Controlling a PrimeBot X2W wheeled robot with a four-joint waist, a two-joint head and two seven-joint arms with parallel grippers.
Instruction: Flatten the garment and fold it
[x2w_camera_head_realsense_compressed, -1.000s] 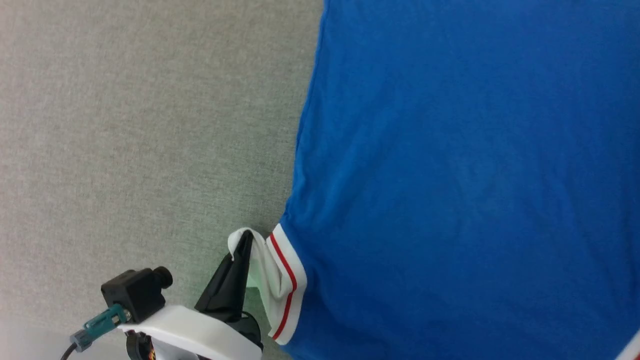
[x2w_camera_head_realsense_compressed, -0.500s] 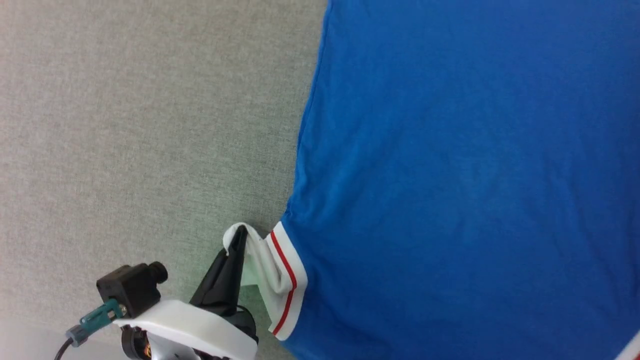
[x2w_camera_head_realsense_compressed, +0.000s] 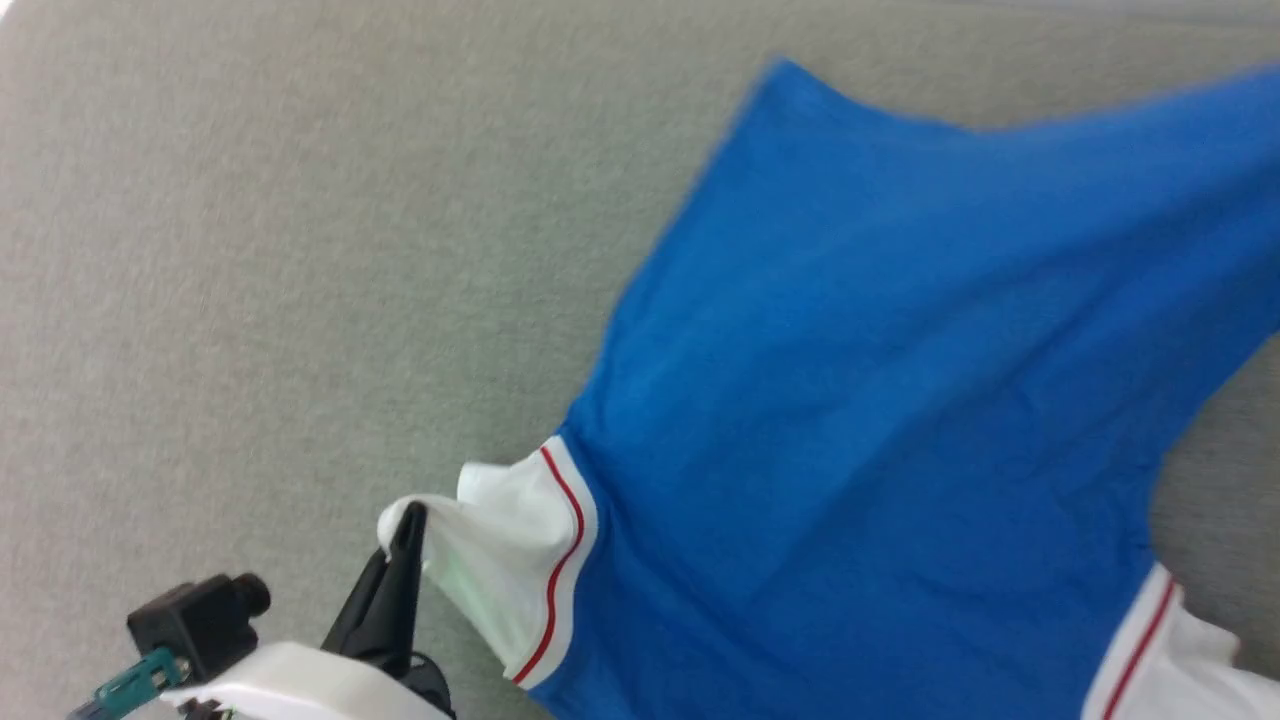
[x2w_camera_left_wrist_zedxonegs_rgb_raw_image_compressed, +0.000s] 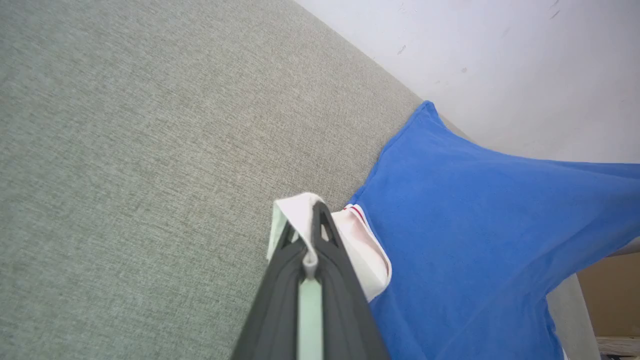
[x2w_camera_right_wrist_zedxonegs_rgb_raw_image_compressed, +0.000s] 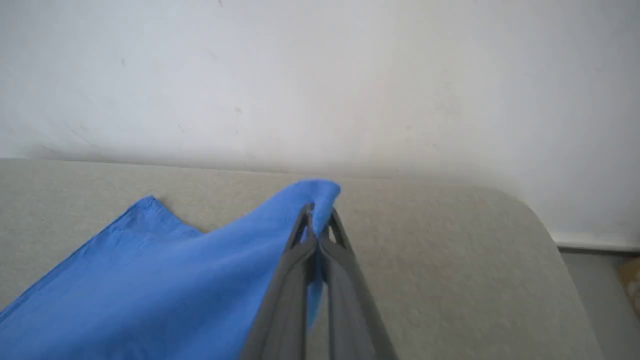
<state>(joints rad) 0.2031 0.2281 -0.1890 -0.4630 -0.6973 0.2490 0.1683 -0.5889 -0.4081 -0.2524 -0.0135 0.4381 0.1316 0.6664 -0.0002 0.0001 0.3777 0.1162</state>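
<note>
So the left gripper (x2w_camera_head_realsense_compressed: 407, 525) sat low on the left of the head view. Its two dark fingers were pressed tight together and pinched a white sleeve of the garment (x2w_camera_head_realsense_compressed: 860, 400), with the pale wrist shell (x2w_camera_head_realsense_compressed: 300, 680) and its little black camera (x2w_camera_head_realsense_compressed: 195, 625) just below. The right gripper (x2w_camera_right_wrist_zedxonegs_rgb_raw_image_compressed: 319, 217) was clamped too, fingertips closed on a blue edge.

Grey woven surface (x2w_camera_head_realsense_compressed: 250, 300), blue garment (x2w_camera_head_realsense_compressed: 880, 400) across it
</note>
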